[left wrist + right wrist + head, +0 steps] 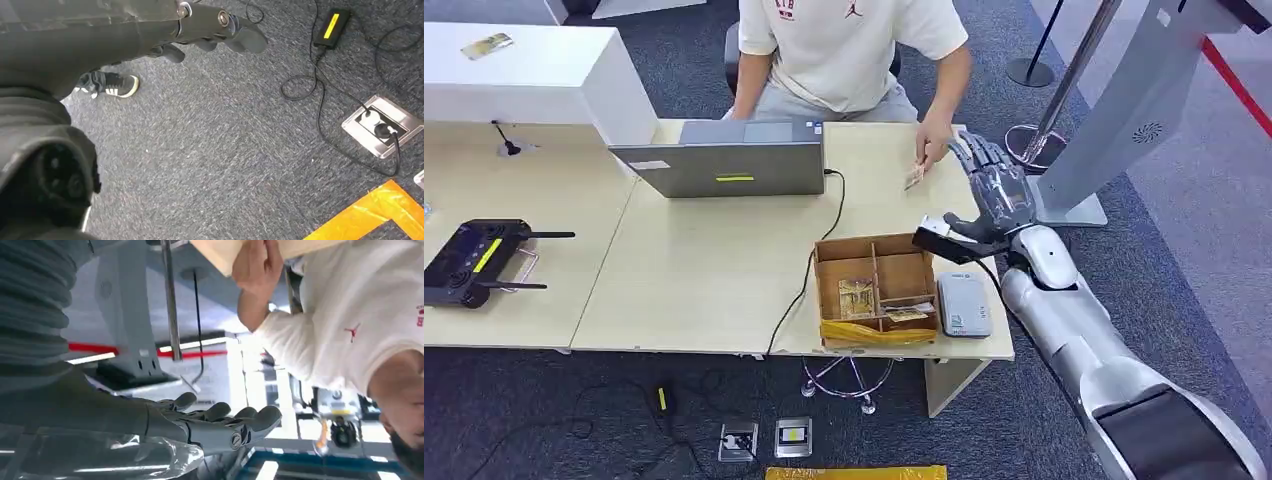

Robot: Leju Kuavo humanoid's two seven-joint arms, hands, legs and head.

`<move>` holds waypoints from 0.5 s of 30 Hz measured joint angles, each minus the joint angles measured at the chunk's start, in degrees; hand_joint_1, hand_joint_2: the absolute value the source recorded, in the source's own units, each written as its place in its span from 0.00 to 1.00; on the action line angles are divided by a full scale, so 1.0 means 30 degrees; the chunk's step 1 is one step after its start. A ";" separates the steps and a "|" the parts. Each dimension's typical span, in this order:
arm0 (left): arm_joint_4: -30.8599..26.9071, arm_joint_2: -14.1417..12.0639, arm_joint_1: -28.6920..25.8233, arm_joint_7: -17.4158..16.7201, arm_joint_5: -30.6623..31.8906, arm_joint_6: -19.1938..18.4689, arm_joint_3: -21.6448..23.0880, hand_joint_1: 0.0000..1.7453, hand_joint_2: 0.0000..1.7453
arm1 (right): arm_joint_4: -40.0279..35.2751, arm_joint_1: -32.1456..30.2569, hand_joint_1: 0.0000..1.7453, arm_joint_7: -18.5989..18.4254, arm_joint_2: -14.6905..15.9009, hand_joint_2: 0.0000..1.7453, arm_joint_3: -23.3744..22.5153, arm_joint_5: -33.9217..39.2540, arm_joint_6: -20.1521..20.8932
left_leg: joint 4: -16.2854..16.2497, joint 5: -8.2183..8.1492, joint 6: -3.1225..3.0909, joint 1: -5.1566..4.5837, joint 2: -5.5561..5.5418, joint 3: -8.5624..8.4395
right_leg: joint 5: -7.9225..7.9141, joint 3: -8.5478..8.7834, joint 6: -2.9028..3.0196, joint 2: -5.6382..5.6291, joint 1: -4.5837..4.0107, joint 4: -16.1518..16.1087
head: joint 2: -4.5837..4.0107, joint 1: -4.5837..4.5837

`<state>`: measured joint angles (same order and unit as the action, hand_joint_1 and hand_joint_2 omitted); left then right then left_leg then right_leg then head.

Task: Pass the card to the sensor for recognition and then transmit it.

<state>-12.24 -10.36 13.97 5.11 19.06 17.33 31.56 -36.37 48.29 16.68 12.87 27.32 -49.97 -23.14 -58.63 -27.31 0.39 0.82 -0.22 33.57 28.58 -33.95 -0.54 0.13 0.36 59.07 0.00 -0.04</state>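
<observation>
The silver right arm comes in from below and its right hand [992, 190] is raised over the far right corner of the table [704, 290], fingers spread and holding nothing. The card [914, 176] is in the person's hand [934, 140] just beside it, so the passing seems done. The sensor [963, 304] lies beside the wooden box [874, 288]. The left hand [220, 30] hangs over the floor, empty, fingers loosely apart.
</observation>
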 joint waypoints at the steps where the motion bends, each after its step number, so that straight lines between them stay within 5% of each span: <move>1: -0.0007 0.0007 -0.0016 0.0000 -0.0060 0.0036 0.0000 0.00 0.00 | -0.0155 -0.0043 0.00 -0.0008 0.0007 1.00 -0.0081 0.0757 0.0691 | 0.0000 0.0000 0.0000 0.0000 0.0000 0.0000 | 0.0000 0.0000 0.0000 -0.0001 0.0000 0.0000 | 0.0000 -0.0007; 8: 0.0001 0.0007 -0.0405 0.0204 -0.1246 0.0408 -0.0007 0.00 0.00 | -0.4018 -0.1459 0.00 -0.0975 0.0218 1.00 -0.1042 0.8195 0.7162 | -0.0001 -0.0002 0.0000 0.0001 0.0000 0.0000 | 0.0001 -0.0003 0.0001 0.0001 -0.0001 -0.0002 | 0.0000 0.0000; 15: 0.0015 -0.0189 -0.1124 0.0648 -0.2224 0.0830 -0.0022 0.00 0.00 | -0.8690 -0.3635 0.00 -0.2921 0.1214 1.00 -0.1813 1.1551 1.0152 | 0.0001 -0.0012 0.0010 0.0001 -0.0001 0.0000 | 0.0009 -0.0008 0.0011 0.0002 -0.0001 -0.0008 | 0.0000 -0.0014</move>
<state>-12.20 -10.93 10.60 7.06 12.39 19.82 31.50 -62.44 37.39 7.92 16.52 21.88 -15.32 7.32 -58.63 -27.35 0.42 0.82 -0.22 33.57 28.61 -33.97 -0.50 0.13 0.35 59.05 0.00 -0.09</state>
